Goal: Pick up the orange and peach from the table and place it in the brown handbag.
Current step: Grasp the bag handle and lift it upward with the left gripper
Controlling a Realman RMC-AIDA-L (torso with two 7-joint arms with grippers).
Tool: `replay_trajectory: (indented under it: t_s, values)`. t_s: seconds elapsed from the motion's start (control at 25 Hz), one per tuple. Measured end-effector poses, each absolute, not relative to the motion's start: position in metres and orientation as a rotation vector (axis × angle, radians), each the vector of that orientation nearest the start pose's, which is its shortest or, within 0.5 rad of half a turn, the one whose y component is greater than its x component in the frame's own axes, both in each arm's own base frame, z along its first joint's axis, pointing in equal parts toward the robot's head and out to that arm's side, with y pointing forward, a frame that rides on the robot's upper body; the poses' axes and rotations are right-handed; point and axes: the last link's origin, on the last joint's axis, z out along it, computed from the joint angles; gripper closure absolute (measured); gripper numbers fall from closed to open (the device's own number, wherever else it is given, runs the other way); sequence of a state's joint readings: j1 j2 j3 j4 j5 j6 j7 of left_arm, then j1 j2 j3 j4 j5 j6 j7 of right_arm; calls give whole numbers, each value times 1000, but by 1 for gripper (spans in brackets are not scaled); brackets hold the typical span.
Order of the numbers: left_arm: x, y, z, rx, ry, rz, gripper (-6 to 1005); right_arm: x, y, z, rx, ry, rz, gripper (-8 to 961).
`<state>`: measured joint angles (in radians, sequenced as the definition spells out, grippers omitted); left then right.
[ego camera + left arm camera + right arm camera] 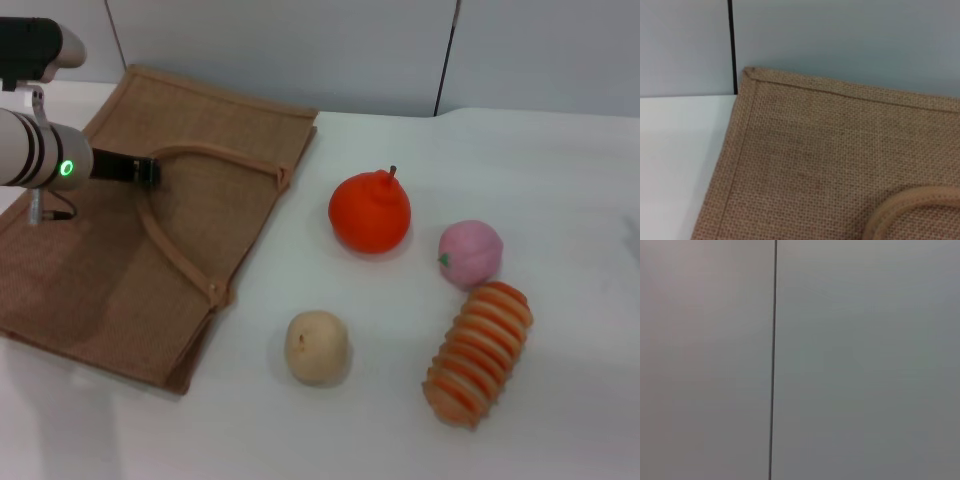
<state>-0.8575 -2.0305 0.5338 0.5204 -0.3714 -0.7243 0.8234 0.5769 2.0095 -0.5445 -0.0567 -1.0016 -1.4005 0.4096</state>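
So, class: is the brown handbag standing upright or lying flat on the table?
Lying flat. The brown handbag is spread on the table with its handle resting on top; the left gripper is above it.

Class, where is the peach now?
In the head view the peach lies on the table's right side, between the orange and the ridged loaf.

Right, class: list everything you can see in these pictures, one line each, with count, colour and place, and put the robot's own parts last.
brown handbag: one, tan-brown woven, lying flat on the table's left side.
orange: one, orange-red with dark stem, mid-table, right of the bag.
peach: one, pink, right of the orange.
beige round fruit: one, pale beige, near the bag's front corner.
striped loaf-like item: one, orange-striped, in front of the peach.
table: one, white.
left gripper: one, black, above the bag's handle.
Right gripper: not in view.
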Motion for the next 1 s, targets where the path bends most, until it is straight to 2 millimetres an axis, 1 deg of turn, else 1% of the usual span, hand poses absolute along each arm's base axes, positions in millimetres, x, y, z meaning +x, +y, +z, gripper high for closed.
replay_trajectory:
  t_s: [0.16, 0.36, 0.56, 0.72, 1.0]
  values:
    - [-299, 454, 31, -1917, -1258, -37, 796, 293, 368, 48, -1659, 305, 949, 257]
    - [-299, 454, 31, -1909, -1273, -59, 838, 294, 367, 48, -1657, 308, 946, 257]
    - [-298, 452, 32, -1903, -1301, -136, 880, 295, 366, 47, -1658, 310, 943, 256]
    - [-293, 448, 36, -1951, -1305, -270, 880, 295, 366, 47, -1663, 309, 943, 256]
    - [-281, 432, 50, -2030, -1247, -626, 881, 294, 365, 46, -1670, 305, 943, 256]
